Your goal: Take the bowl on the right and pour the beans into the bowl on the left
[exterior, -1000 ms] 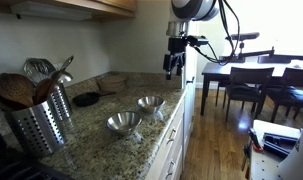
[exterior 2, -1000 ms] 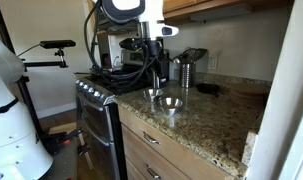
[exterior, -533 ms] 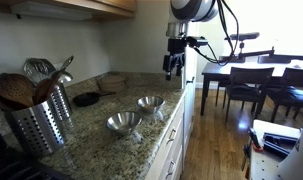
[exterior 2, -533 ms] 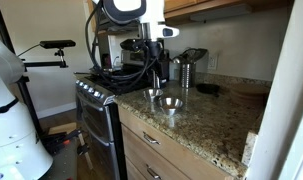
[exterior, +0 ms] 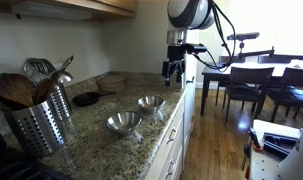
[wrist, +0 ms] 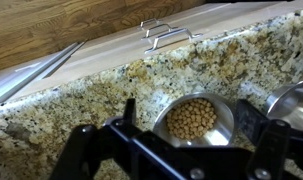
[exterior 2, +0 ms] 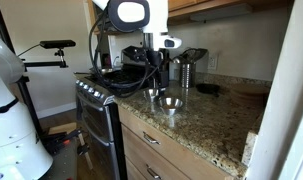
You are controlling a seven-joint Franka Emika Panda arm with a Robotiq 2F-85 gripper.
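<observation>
Small update: my arm is dipping a bit compared with a moment back, so my tool [exterior: 173, 72] is hanging slightly lower over the speckled granite worktop [exterior: 91, 128] than it was. Neither bowl is budging.

In the wrist view I'm looking almost straight down on the small round steel bowl full of tan beans [wrist: 194, 120]. My tool's fingers are spread wide on either side of it, gripping nothing. The second shiny steel bowl [wrist: 291, 100] is sitting just beside the bean bowl, half cut off at the edge of that view, and it's looking empty as far as I can tell.

So I'm guessing this is the descent for the grab just getting going, with no pouring done yet. I'm expecting thin steel on polished stone to skate around, so pinching the bean bowl's rim cleanly is what I'm worrying about.
</observation>
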